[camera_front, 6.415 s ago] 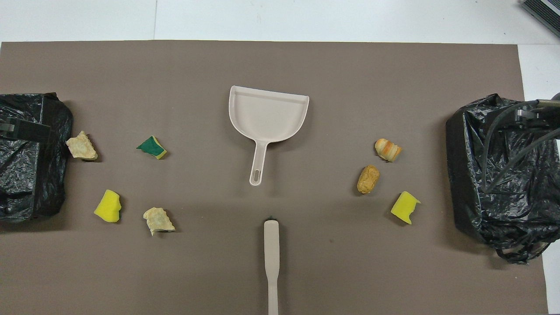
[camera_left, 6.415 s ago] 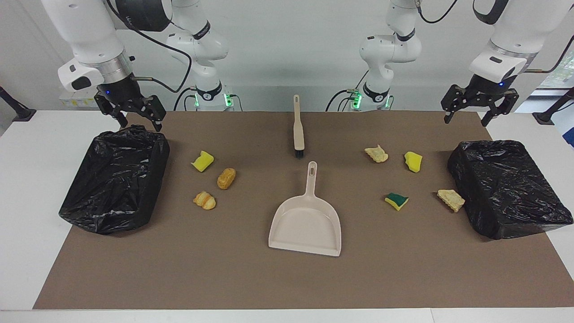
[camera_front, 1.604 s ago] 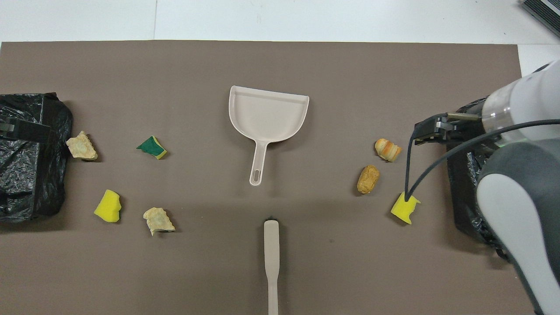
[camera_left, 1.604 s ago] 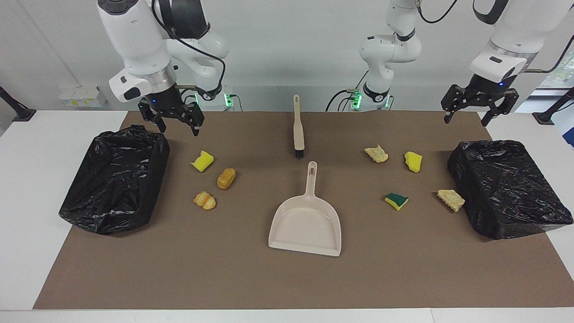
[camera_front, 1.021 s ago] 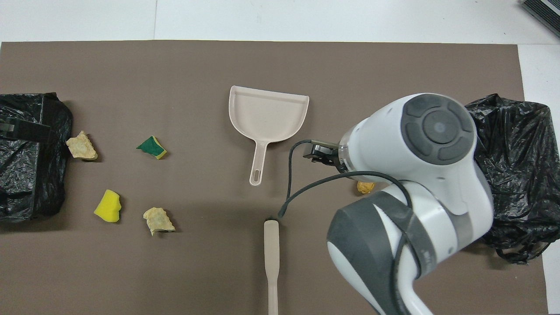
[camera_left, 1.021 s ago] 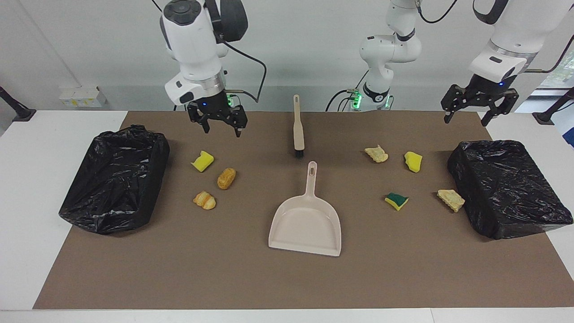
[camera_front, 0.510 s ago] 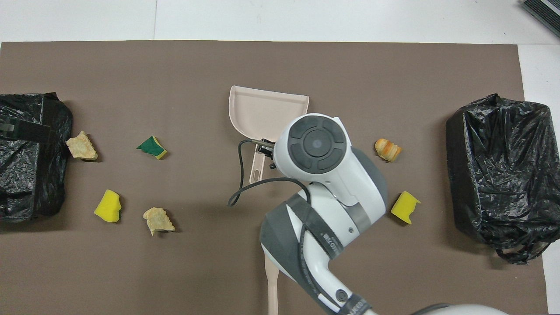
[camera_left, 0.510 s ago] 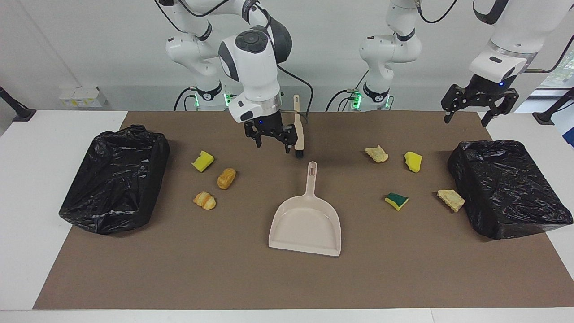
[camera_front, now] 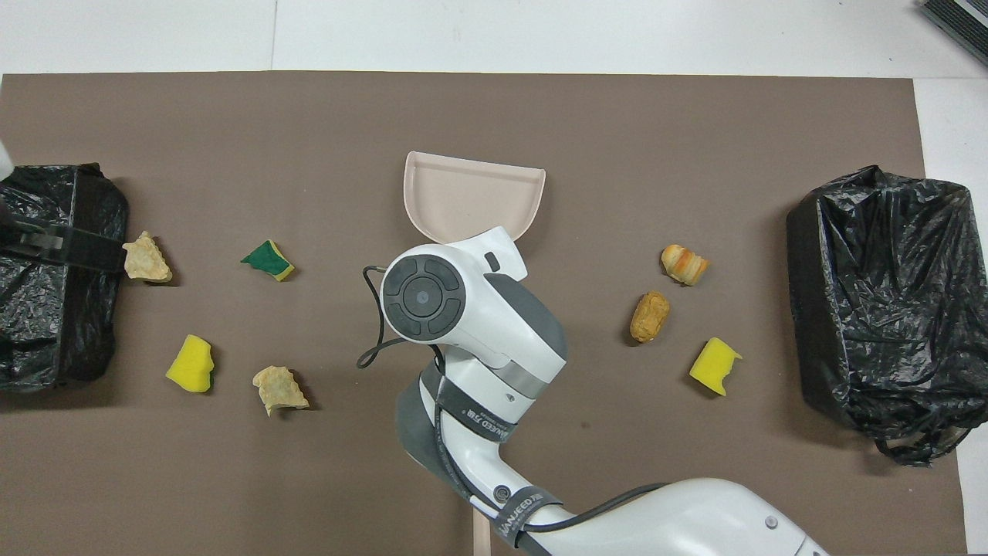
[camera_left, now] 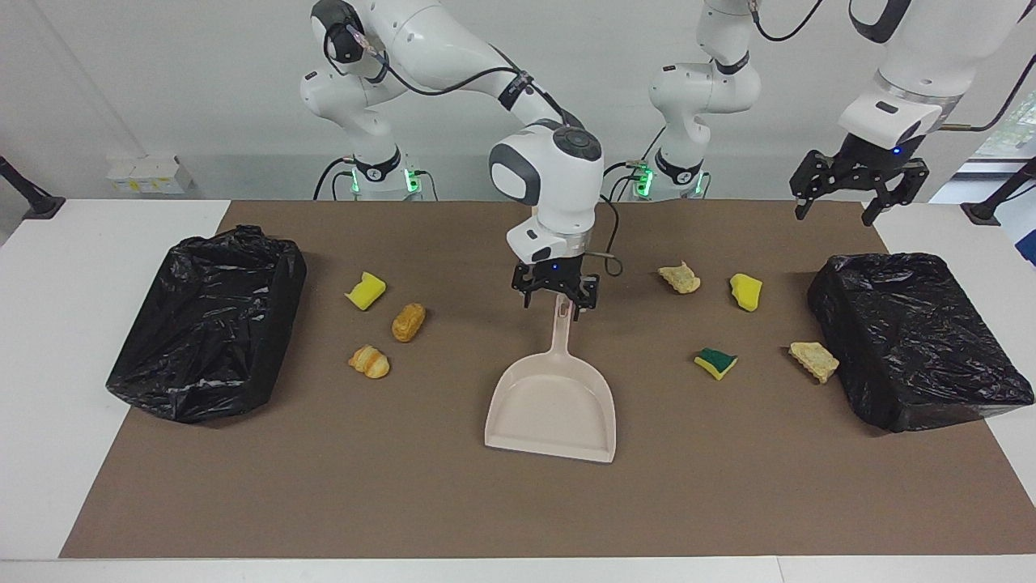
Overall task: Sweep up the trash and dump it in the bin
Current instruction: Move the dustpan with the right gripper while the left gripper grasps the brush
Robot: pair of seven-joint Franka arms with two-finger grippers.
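My right gripper [camera_left: 555, 301]: spread wide over the dustpan handle [camera_left: 560, 324], holding nothing.
My left gripper [camera_left: 838, 194]: wide too, waiting above one black bin [camera_left: 914, 348].
Trash [camera_left: 409, 321]: seven bits loose on the mat, three toward the other bin [camera_left: 210, 324] (four toward the left arm's).

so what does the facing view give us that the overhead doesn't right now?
Only facing: the right gripper, open, down around the handle of the beige plastic dustpan. Only overhead: the beige brush handle poking out under the right arm, whose wrist hides the dustpan's handle. Both: the left gripper, seven scattered trash pieces and two black-bagged bins.
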